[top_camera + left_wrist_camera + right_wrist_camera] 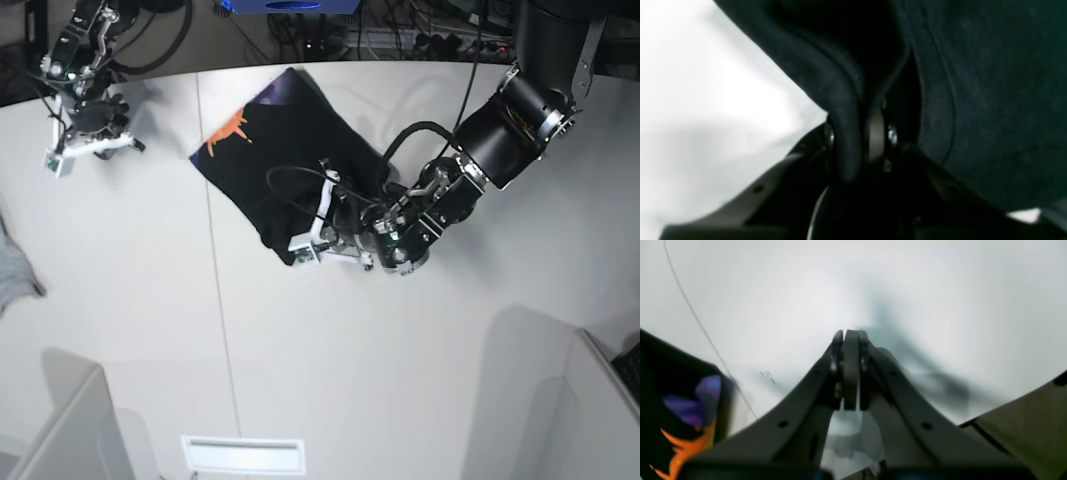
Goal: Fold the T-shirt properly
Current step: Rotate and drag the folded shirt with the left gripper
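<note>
The white table [300, 380] fills most of the base view, and on its far half lies the T-shirt [290, 160], a black slanted shape with an orange-and-purple print at its upper left corner. Only this overhead view gives the whole layout: the left arm [500, 130] reaches in from the upper right and bends down to the shirt's lower right edge, while the right arm [85, 75] sits well apart at the table's far left corner, clear of the cloth. A small grey cloth [15, 270] shows at the left border. The left wrist view gives what the base view cannot: the left gripper [853, 140] is clenched on a fold of the black fabric, a hemmed edge of it pinched between the two fingers, with more dark cloth hanging on the right side of the frame and bright table on the left. The right wrist view shows the right gripper [850, 336] with its fingers pressed together and nothing between them, poised over bare white table; at the lower left of that frame a slice of the shirt appears, black with the purple and orange of its print [690, 420], which the left wrist view does not show at all.
</note>
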Tool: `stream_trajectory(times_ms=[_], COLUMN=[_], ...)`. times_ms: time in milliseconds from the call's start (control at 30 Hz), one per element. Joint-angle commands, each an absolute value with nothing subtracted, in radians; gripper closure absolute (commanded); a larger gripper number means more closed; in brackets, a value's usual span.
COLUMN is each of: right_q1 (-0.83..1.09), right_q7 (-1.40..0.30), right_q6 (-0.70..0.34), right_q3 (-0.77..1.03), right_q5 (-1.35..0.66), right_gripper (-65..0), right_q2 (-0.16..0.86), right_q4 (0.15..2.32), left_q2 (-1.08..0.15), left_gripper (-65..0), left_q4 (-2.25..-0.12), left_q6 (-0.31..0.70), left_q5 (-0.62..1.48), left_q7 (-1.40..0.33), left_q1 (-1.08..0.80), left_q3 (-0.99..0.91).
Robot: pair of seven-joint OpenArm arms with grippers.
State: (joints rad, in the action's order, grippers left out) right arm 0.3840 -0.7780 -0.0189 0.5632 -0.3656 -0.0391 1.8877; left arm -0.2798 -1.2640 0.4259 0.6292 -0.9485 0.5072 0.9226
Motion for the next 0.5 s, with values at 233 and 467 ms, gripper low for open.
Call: stream_trajectory(times_ms=[233, 467], right_q1=[0.466, 0.516], right_q7=[-0.688, -0.636], right_q6=[-0.024, -0.024], right_q3=[0.578, 0.573], right_q5=[-0.372, -0.372], right_gripper=[0.0, 0.0], right_q2=[-0.097, -0.119], right_q4=[1.908, 1.908], left_q2=[-0.272, -0.197], left_gripper=[0.0, 0.0], left_q4=[-1.253, -1.248], left_q6=[0.582, 0.698], left_q5=[0.383, 0.176], left_q7=[-0.848, -0.792], left_q1=[0.556, 0.547], left_q3=[1.104, 1.109])
